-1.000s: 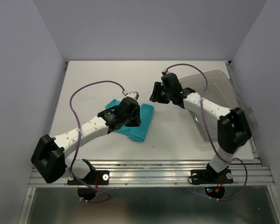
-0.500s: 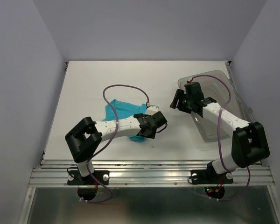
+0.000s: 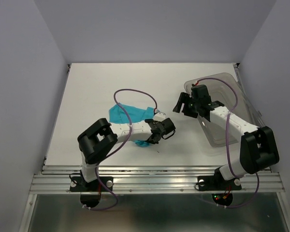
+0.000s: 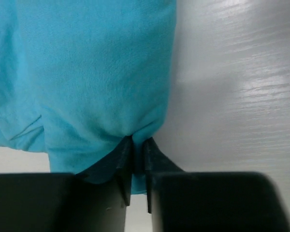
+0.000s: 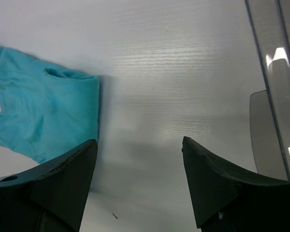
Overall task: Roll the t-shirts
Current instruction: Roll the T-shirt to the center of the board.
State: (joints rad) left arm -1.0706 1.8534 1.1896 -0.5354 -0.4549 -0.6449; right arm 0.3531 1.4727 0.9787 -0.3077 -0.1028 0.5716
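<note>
The teal t-shirt (image 3: 128,113) lies folded and bunched at the table's middle left, partly hidden under my left arm. My left gripper (image 3: 154,136) is at the shirt's near right edge. In the left wrist view it (image 4: 135,147) is shut on a pinch of the shirt's edge (image 4: 96,72), which spreads away from the fingers. My right gripper (image 3: 181,105) hovers open and empty to the right of the shirt, beside the bin. In the right wrist view it (image 5: 140,145) is wide open over bare table, with the shirt (image 5: 43,111) at the left.
A clear grey-tinted plastic bin (image 3: 232,84) stands at the right of the table; its wall (image 5: 270,96) shows in the right wrist view. My left arm's purple cable (image 3: 133,92) loops over the shirt. Grey walls enclose the white table (image 3: 111,77).
My left arm has folded back and its gripper has moved from above the shirt to its near right edge, shut on the cloth. My right gripper has drawn back right, toward the bin.
</note>
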